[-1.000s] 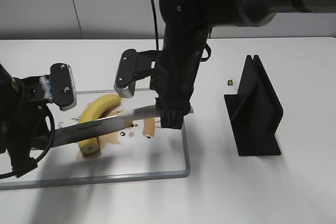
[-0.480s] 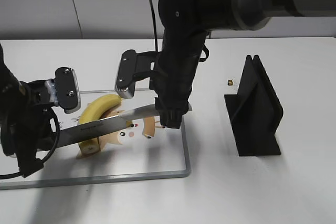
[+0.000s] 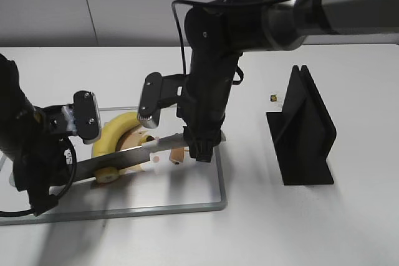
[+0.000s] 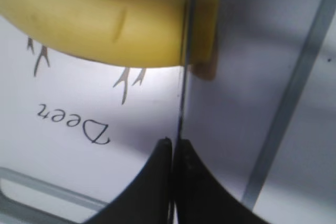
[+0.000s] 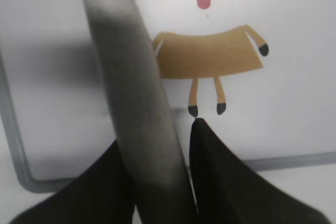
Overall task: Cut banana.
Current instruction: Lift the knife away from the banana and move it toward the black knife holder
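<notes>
The curved yellow banana (image 3: 115, 130) lies on the cutting board (image 3: 187, 207), its flat cut end toward the front. A knife (image 3: 124, 159) lies across it, and the blade has sunk into the banana close to that end. In the left wrist view the thin blade edge (image 4: 182, 98) passes through the banana (image 4: 105, 24), with a short slice to its right. My left gripper (image 3: 56, 179) (image 4: 172, 142) is shut on the blade's tip end. My right gripper (image 3: 201, 151) (image 5: 157, 135) is shut on the grey knife handle (image 5: 131, 77).
The board has a metal rim and a printed cartoon deer (image 5: 207, 59). A black knife stand (image 3: 302, 132) stands upright on the table to the right. A tiny yellow stub (image 3: 273, 98) lies just behind it.
Both arms have lowered the knife, and the blade has gone from resting across the banana's top down into it near the cut end. The left arm has shifted right.
</notes>
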{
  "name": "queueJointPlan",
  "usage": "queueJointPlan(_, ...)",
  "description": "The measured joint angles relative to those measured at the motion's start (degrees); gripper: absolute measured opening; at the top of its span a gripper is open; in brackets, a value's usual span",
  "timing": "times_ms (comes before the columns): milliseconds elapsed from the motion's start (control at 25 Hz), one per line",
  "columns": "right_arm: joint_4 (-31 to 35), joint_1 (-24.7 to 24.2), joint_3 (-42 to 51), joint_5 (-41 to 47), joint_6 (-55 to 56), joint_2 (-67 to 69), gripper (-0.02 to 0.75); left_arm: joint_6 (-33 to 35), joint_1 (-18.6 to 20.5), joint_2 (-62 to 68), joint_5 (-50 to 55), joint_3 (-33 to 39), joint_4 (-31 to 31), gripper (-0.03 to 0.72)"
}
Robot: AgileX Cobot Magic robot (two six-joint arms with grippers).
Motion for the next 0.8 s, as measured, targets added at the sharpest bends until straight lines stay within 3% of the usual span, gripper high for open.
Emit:
queueJointPlan(360,-0.06,-0.06,-0.33,-1.76,0.23,4.36,0.232,-0.11,0.00,6.79,-0.67,-1.69,0.33,-0.007)
queueJointPlan(800,0.10,0.20,-2.88,2.55,0.64,2.02,0.237,-0.21,0.00,1.88,2.43,-0.51,0.28,-0.007)
